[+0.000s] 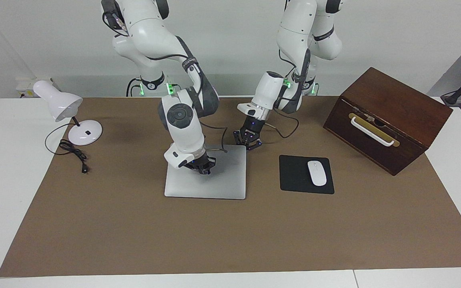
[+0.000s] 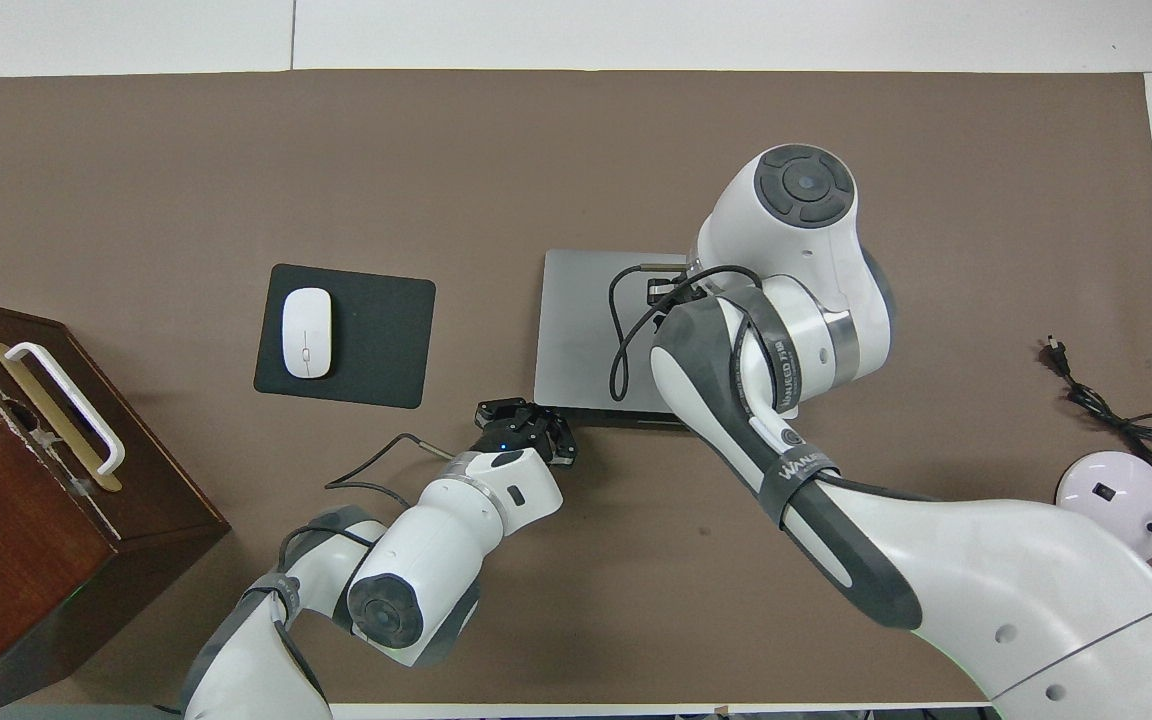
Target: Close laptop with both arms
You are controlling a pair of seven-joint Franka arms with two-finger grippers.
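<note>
One set of jaws is hard to read: the left gripper [image 1: 248, 145] has its fingers shut with nothing between them, while whether the right gripper [image 1: 202, 167] is open or closed I cannot tell. From the facing camera the laptop [image 1: 214, 185] lies shut and flat on the brown mat [image 1: 134, 232], near the middle of the table. Above its lid is the right gripper, which points down towards it, a little clear of the surface. The left gripper sits at the laptop's corner nearest the robots, toward the left arm's end. Beside the laptop, toward that same end, a black mouse pad [image 1: 294, 176] holds a white mouse [image 1: 317, 173], and a brown wooden box [image 1: 390, 116] with a white handle stands near them. A white desk lamp [image 1: 70, 116] stands at the right arm's end.

Seen from overhead, the laptop [image 2: 581, 330] is partly covered by the right arm, whose gripper [image 2: 666, 290] is mostly hidden under the wrist. The left gripper [image 2: 528, 430] is at the edge of the laptop nearest the robots, fingers shut. The mouse [image 2: 306, 332] lies on its pad [image 2: 376, 340], the box [image 2: 26, 480] at the left arm's end
</note>
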